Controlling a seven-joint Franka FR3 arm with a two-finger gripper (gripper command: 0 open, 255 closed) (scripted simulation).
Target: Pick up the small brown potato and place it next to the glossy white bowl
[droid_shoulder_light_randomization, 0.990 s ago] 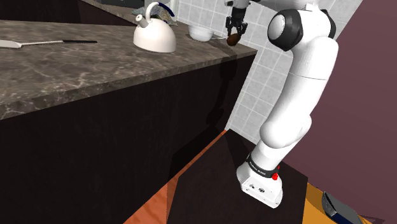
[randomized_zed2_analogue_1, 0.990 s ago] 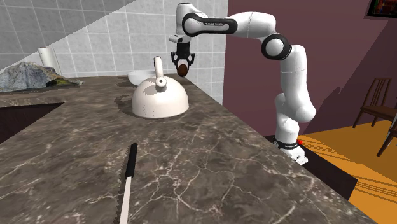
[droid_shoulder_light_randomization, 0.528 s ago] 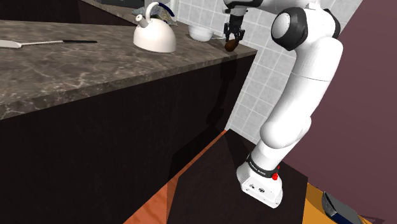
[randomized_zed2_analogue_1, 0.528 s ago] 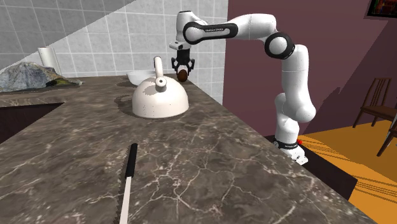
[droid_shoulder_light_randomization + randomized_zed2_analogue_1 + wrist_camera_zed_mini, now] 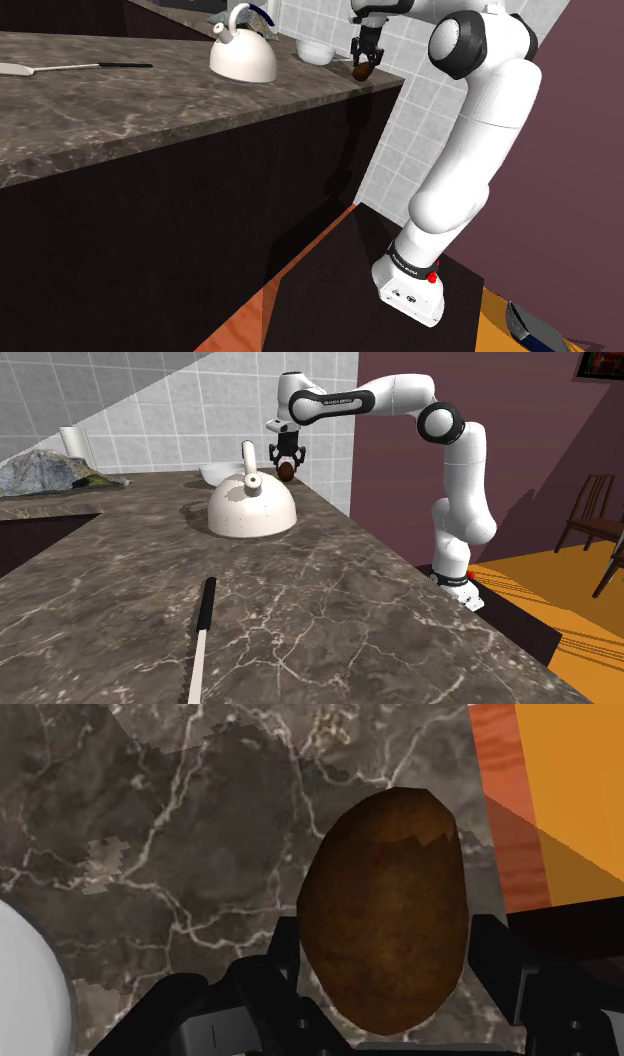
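The dark marbled tabletop [image 5: 150,110] is carrying everything here, and its far corner is lying just beneath the tool. The white arm [image 5: 470,130] is reaching up from its stand and over that corner. A white kettle [image 5: 243,55] is sitting further along the tabletop, well apart from the work.

The glossy white bowl [image 5: 315,52] is standing between the kettle and the tool, near the tiled wall. What it is holding, if anything, is not showing from these angles. In the wrist view a white curve [image 5: 25,984] is edging in beside the tool, which I am taking for the bowl's side.

The tool [image 5: 362,66] is pointing straight down, its fingers [image 5: 495,954] closed partway and clasping the small brown potato [image 5: 361,72] across its narrow width. The potato's [image 5: 385,914] long axis is running crosswise to the line between the fingers.

The potato [image 5: 287,471] is hanging low over the tabletop [image 5: 200,824], on the bowl's [image 5: 214,474] side nearest the tabletop's edge (orange floor is showing just past it in the wrist view). Whether it is touching the surface I cannot tell. I am judging that what remains is lowering and letting go, with care that the potato is not rolling off that edge.
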